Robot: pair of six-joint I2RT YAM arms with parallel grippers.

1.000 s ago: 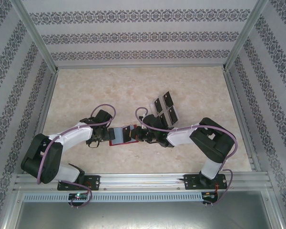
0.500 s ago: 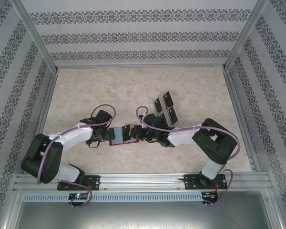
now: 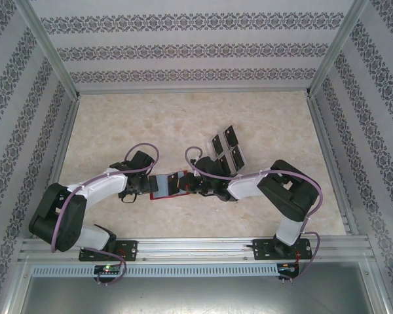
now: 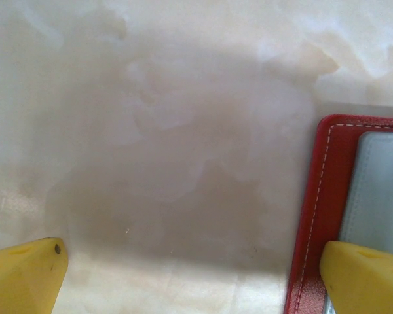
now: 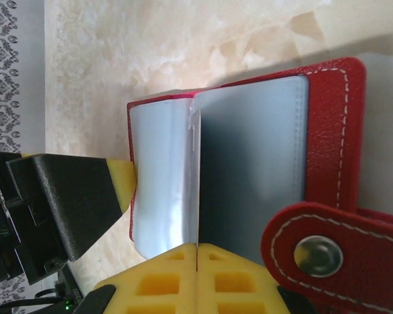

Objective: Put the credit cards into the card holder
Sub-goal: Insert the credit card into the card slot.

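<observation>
Nearest the arm bases, the red wallet (image 3: 165, 188) lies open on the pale marbled table (image 3: 118, 124), with a gripper on each side of it; the left gripper (image 3: 143, 186) sits at the wallet's left edge and the right gripper (image 3: 188, 186) at its right edge.

In the left wrist view the left gripper's yellow fingers (image 4: 26, 275) are spread wide; one hangs over bare table left of the wallet, while the other overlaps the wallet's red stitched border and grey-blue pocket; nothing is held between them.

In the right wrist view the right gripper's yellow fingertips are pressed together, and a black card, seen edge-on over the open wallet, runs straight into the seam between them, so they are pinching that card; the wallet's snap tab (image 5: 327, 261), with its metal stud, lies just beside those fingertips; on the wallet's far side from them, a yellow finger of the left gripper touches the edge.

Whether a card sits inside any pocket cannot be told.

Beyond the wallet, up and to the right of it, four black cards (image 3: 230, 137) sit in a clear tray (image 3: 207, 148), apart from both grippers; patterned walls (image 3: 196, 52) stand behind.
</observation>
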